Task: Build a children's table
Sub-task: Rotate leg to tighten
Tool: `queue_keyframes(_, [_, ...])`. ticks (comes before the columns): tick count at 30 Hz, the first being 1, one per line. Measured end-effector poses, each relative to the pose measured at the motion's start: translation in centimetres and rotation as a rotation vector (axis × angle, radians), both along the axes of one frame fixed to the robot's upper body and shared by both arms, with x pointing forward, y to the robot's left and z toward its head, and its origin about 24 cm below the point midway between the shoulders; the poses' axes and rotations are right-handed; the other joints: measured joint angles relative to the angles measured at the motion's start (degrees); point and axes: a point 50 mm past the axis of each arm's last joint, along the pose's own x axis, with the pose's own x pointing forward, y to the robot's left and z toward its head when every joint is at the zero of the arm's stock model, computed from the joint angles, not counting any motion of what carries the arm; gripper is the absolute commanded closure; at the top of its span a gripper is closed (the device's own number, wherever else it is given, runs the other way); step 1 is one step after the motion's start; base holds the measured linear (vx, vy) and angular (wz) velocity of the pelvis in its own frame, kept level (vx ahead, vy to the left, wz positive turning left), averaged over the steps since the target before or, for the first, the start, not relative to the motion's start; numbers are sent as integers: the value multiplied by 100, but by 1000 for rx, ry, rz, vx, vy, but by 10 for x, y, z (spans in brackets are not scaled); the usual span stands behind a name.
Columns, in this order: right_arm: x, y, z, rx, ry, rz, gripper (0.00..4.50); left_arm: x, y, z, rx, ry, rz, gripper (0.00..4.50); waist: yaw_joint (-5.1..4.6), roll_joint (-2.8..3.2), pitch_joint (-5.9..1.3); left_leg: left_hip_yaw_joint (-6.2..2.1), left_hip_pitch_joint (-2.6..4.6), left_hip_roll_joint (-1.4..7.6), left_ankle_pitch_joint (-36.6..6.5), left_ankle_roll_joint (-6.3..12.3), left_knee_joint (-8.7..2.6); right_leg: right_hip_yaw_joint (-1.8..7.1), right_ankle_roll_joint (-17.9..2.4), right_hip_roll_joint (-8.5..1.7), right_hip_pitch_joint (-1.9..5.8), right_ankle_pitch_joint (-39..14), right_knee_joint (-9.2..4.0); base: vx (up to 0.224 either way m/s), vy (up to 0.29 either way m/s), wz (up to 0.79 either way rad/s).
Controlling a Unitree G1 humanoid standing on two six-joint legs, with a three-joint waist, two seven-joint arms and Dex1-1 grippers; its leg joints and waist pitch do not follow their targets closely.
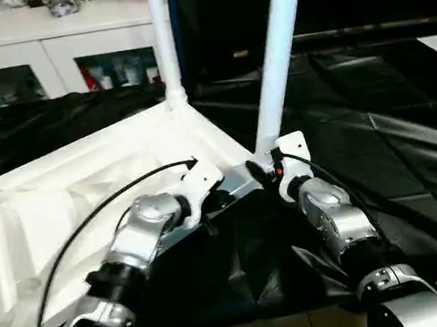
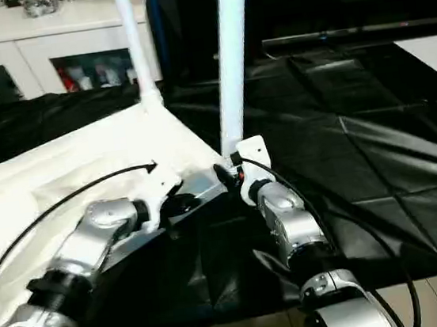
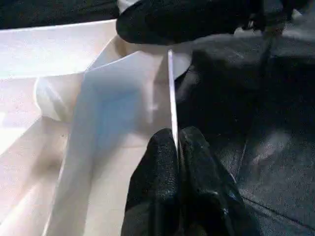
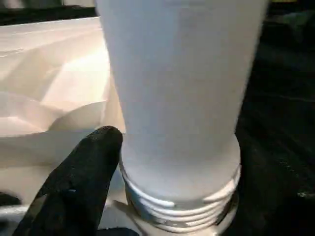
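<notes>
Both upright legs, the near one [image 1: 275,69] and the far one [image 1: 161,35], run out past the top edge, so their upper ends are cut off. The tabletop [image 1: 56,207] is cut by the left edge. The cabinet's [image 1: 52,40] contents behind glass are too blurred to tell.

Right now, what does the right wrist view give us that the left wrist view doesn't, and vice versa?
Right wrist view alone: the base of a table leg up close, its screw threads exposed above the socket, so it looks not fully screwed in, with one black finger of the right gripper beside it.

Left wrist view alone: the left gripper, its fingers pinched shut on the thin rim of the upturned tabletop.

Both: the tabletop's white ribbed underside and the black sheet beneath.
</notes>
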Motion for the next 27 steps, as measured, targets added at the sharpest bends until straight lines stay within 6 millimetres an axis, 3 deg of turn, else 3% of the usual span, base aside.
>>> queue_keyframes(13, [-30, -33, 20, -86, 28, 528, 57, -22, 27, 3, -12, 86, -220, 450, 238, 4, 2, 6, -30, 7, 8, 31, 2, -7, 3, -1, -19, -31, -2, 0, 0, 0])
queue_keyframes(17, [-33, -37, 22, -119, 48, 573, 57, -23, 27, 3, -9, 96, -237, 450, 289, 3, 2, 8, -24, 7, 5, 18, 5, -5, 2, -2, -13, -24, -2, 0, 0, 0])
queue_keyframes(22, [-33, -39, 23, -133, 57, 581, 124, -24, 28, 3, -7, 101, -248, 450, 323, 3, 2, 7, -23, 9, 6, 16, 5, -6, 5, -1, -14, -25, 2, 0, 0, 0])
queue_keyframes(27, [-33, -40, 23, -143, 57, 578, 154, -24, 28, 3, -7, 103, -252, 450, 324, 3, 2, 8, -24, 9, 6, 16, 5, -6, 6, -1, -14, -25, 1, 0, 0, 0])
